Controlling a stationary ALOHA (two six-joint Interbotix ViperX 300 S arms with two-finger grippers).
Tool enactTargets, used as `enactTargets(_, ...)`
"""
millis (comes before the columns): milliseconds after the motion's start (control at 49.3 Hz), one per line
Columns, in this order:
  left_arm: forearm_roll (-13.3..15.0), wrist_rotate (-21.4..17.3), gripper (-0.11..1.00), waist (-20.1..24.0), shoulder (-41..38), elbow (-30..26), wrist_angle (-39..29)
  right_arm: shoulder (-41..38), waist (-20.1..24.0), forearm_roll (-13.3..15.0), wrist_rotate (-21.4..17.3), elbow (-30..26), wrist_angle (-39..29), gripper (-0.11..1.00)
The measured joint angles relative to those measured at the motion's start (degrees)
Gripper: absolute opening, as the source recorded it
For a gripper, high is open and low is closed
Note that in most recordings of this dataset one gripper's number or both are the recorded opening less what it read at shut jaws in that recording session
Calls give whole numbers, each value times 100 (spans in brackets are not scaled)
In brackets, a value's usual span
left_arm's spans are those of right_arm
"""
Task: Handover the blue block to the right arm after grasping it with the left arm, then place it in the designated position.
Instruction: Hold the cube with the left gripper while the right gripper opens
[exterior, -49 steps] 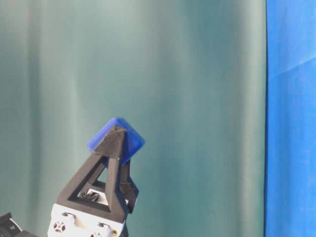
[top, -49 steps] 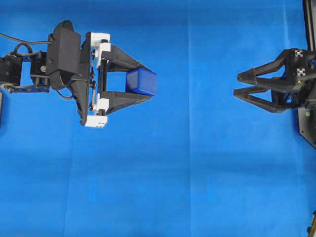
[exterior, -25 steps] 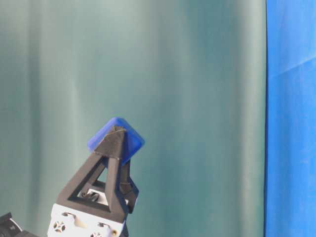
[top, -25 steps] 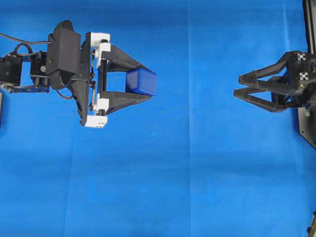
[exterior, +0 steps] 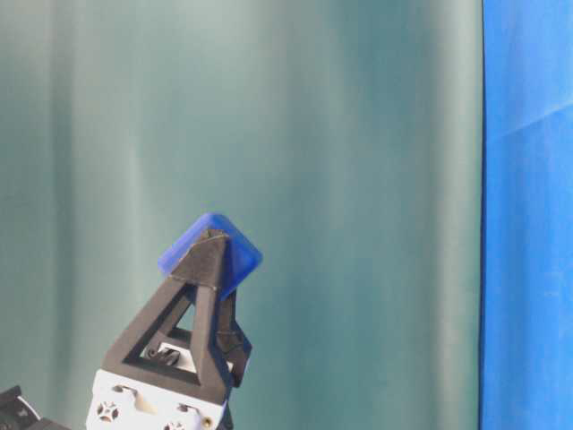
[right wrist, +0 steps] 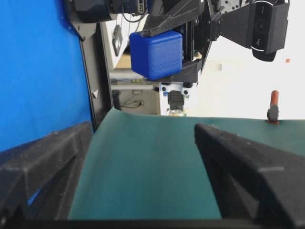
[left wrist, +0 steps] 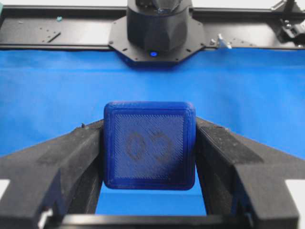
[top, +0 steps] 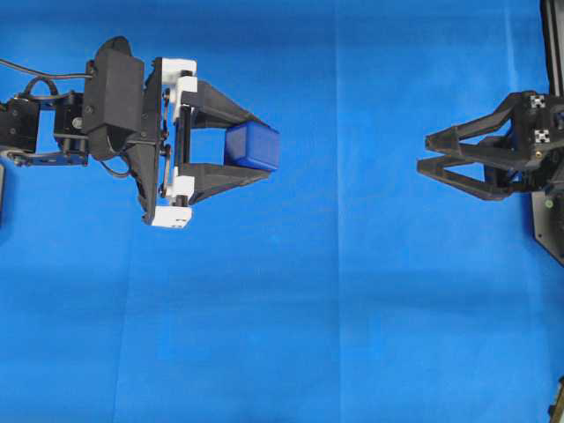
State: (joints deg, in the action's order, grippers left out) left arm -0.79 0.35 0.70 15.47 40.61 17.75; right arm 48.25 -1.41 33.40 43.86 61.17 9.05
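The blue block (top: 252,145) is a small dark-blue cube with rounded edges, clamped between the two black fingers of my left gripper (top: 263,148) at the upper left of the overhead view, lifted off the cloth. In the left wrist view the blue block (left wrist: 149,144) fills the gap between the jaws and shows a faint mark on its face. From table level the blue block (exterior: 211,252) sits at the fingertips. My right gripper (top: 424,153) hangs at the far right, rolled on its side, open and empty, its tips pointing left toward the block. The right wrist view shows the blue block (right wrist: 156,55) far ahead.
A bright blue cloth (top: 335,300) covers the table. A teal backdrop (exterior: 340,179) stands behind. A black arm base (left wrist: 157,28) and a frame rail (left wrist: 62,33) lie at the cloth's far edge. Dark hardware (top: 546,220) sits at the right edge.
The right gripper has shifted very slightly; the left gripper and block have stayed still.
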Motion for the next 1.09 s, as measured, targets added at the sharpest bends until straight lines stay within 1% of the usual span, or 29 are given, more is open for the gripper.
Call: enactTargets(1094,0,0,48,-9,9,0,-9,-97,0,-9,-26,-9,0,95)
